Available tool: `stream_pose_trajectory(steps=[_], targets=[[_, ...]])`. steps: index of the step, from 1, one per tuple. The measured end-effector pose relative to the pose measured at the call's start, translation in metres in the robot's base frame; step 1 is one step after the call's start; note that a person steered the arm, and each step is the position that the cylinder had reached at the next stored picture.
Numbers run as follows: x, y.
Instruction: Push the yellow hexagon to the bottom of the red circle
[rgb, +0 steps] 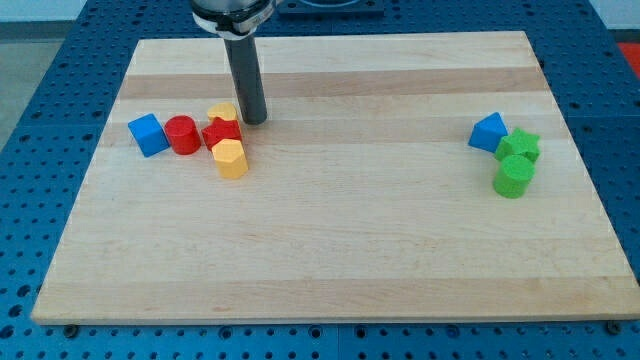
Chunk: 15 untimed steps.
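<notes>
While resting at the left side of the wooden board (330, 230), yellow hexagon (231, 158) sits at four o'clock of the red circle (182, 134), touching the red block (222, 132) wedged between them at the hexagon's twelve o'clock. Looks like a small, rigid plastic piece: light, hard, likely quick to skid on smooth wood and prone to spin if nudged off-centre. No taking hold here, only pushing; best contact judged to be the hexagon's flat face at three o'clock, square on, driving it toward nine o'clock until under the circle. Not much travel needed.

No hand, no pinch to report: just a plain rod, my tip (253, 121) planted at three o'clock of the red block, just beside it and a second yellow block (221, 111), at one o'clock of the hexagon. Contact with either cannot be told from this angle.

Hard to read: second yellow block half hidden behind the red block, shape unclear. Red block's own shape is uncertain, maybe a star. Rod's mount is cut off at the view's top. Blue block (148, 134) is snug at nine o'clock of the circle. Far off at three o'clock, another blue block (489, 132), green star (520, 146) and green round block (514, 176) huddle together, well apart from the action.
</notes>
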<state>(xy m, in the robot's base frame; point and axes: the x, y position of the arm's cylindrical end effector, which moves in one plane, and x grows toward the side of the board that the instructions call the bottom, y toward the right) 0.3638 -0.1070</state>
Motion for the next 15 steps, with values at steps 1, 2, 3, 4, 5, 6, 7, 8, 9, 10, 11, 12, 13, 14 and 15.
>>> stream_pose_trajectory(steps=[1, 2, 3, 4, 5, 6, 7, 8, 9, 10, 11, 12, 13, 14, 15], targets=[[0.008, -0.024], [0.01, -0.033], [0.01, -0.016], [0.019, 0.008], [0.041, 0.019], [0.061, 0.021], [0.07, 0.017], [0.072, 0.005], [0.078, -0.014], [0.086, -0.034], [0.092, -0.05], [0.115, -0.053], [0.136, -0.059], [0.135, -0.067], [0.126, -0.077]])
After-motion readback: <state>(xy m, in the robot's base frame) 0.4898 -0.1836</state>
